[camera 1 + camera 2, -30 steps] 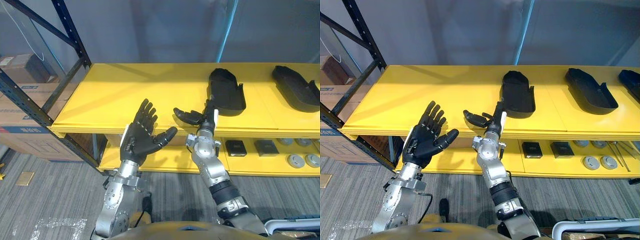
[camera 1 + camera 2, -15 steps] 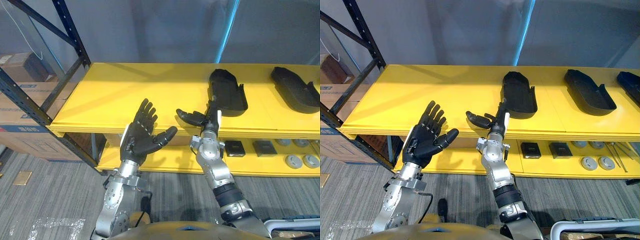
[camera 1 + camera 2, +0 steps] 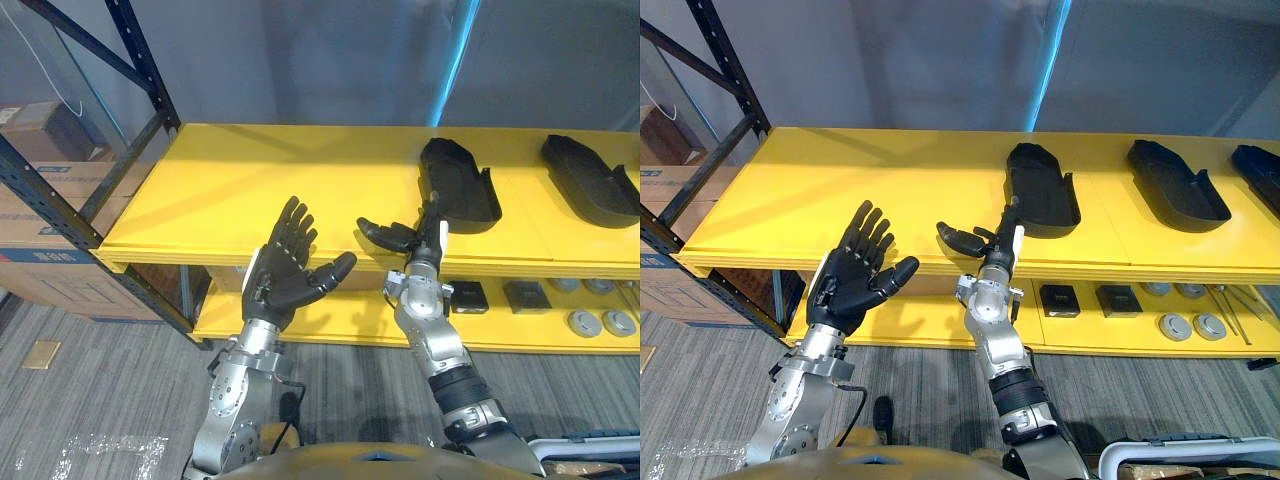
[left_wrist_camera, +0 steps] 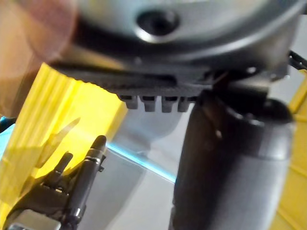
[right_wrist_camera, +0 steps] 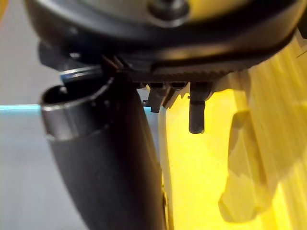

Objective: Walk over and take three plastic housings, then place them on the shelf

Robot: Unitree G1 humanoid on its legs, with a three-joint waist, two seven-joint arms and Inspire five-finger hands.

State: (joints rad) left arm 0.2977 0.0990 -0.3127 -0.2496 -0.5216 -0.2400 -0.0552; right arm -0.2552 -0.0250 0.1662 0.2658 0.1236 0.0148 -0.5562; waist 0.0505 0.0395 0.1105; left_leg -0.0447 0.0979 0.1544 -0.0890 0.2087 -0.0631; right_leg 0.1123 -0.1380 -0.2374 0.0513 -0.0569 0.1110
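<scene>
Three black plastic housings lie on the top yellow shelf (image 3: 250, 190): the nearest (image 3: 458, 185), a second (image 3: 590, 178) to its right, and a third (image 3: 1258, 178) at the far right edge. My right hand (image 3: 412, 243) is raised at the shelf's front edge, against the left side of the nearest housing, fingers straight and thumb out, holding nothing. To its left my left hand (image 3: 283, 275) is held up with its palm open and fingers spread, also empty. In the right wrist view the yellow shelf (image 5: 201, 182) lies past the thumb (image 5: 105, 163).
A lower yellow shelf (image 3: 340, 320) carries small black boxes (image 3: 468, 294) and grey round discs (image 3: 588, 322). The black rack upright (image 3: 140, 70) and cardboard boxes (image 3: 40, 190) stand at the left. A white bin rim (image 3: 1180, 445) is at the lower right.
My right hand has drifted a little to the right, against the nearest housing. The left hand has stayed as it was, and the nearest housing has shifted a little to the right.
</scene>
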